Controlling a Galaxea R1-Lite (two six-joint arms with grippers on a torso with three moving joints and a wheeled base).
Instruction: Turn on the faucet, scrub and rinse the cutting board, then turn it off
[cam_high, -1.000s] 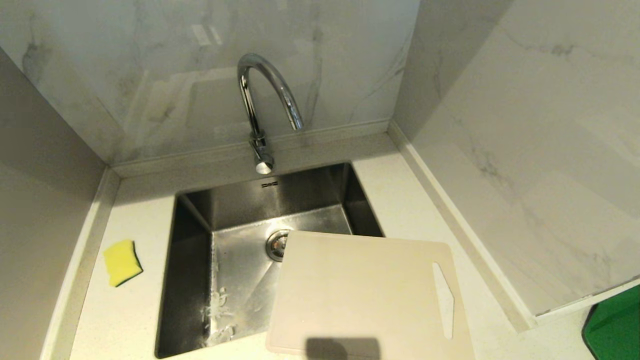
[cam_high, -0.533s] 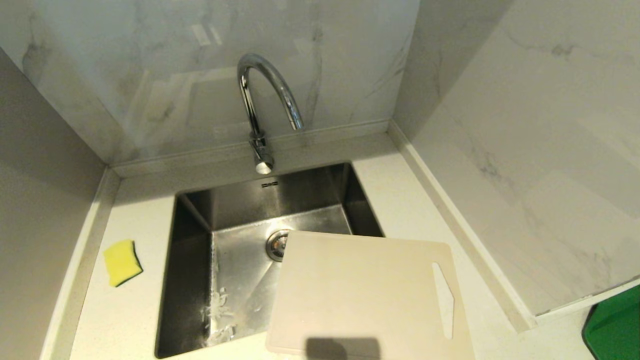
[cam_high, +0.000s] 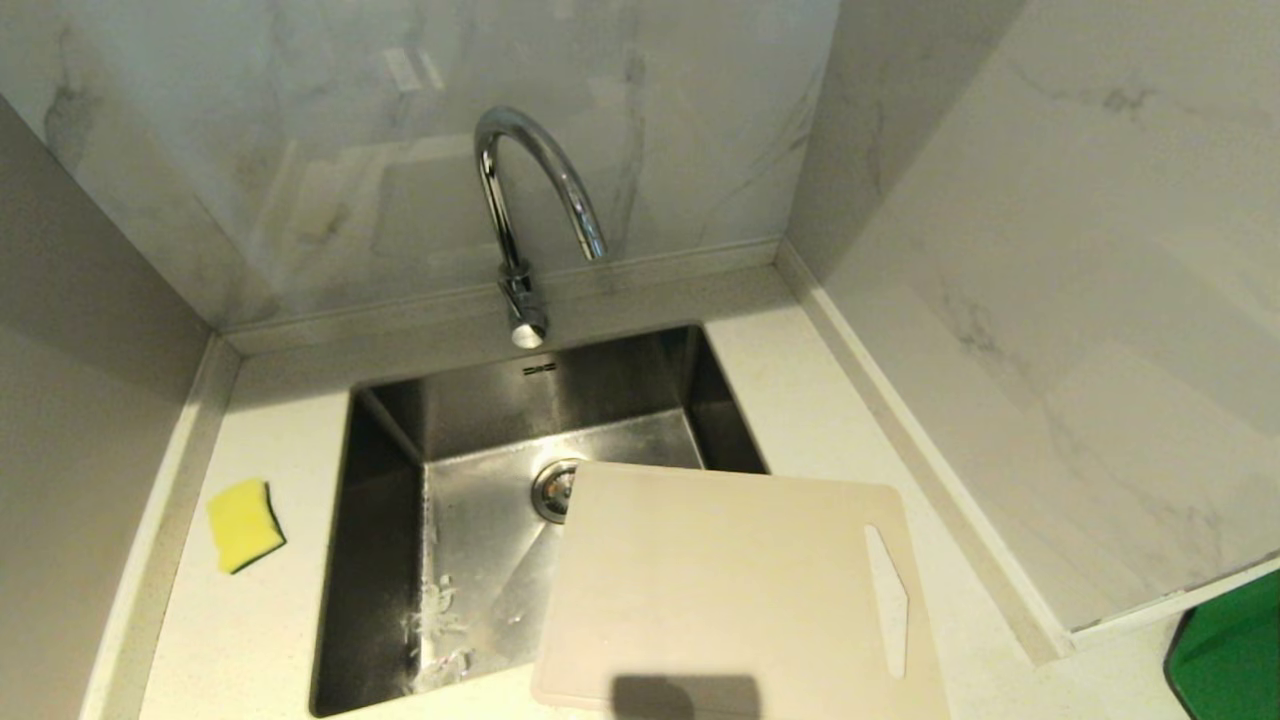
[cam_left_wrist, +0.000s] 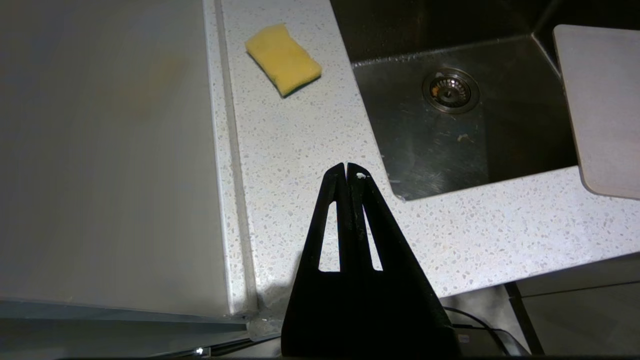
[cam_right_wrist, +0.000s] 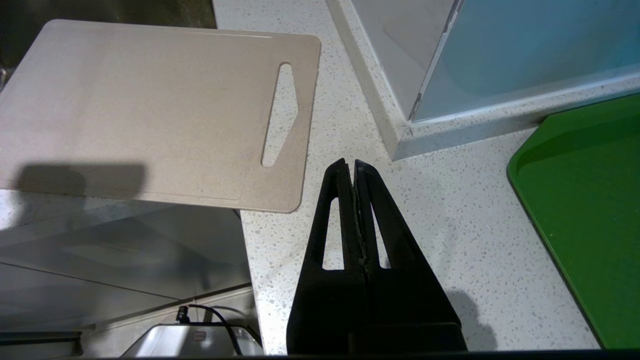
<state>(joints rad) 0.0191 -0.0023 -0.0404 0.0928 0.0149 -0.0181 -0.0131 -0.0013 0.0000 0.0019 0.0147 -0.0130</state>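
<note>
Cutting board (cam_high: 730, 590) lay flat, long axis left-right, slot handle rightward, bridging sink (cam_high: 380, 560) corner; both fingers pressed together.

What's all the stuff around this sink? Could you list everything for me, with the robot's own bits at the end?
faucet: one, shiny chrome, behind the sink at the back wall; no water running.
sink: one, steel, set into the counter; drain in its floor.
cutting board: one, cream-white, lying over the sink's right front corner and onto the counter, slot handle to the right.
sponge: one, yellow with a green edge, on the counter left of the sink.
counter: one, white speckled.
tray: one, green, far right on the counter.
left pincer: black, shut, empty, above the counter's front edge.
right pincer: black, shut, empty, right of the board.
</note>
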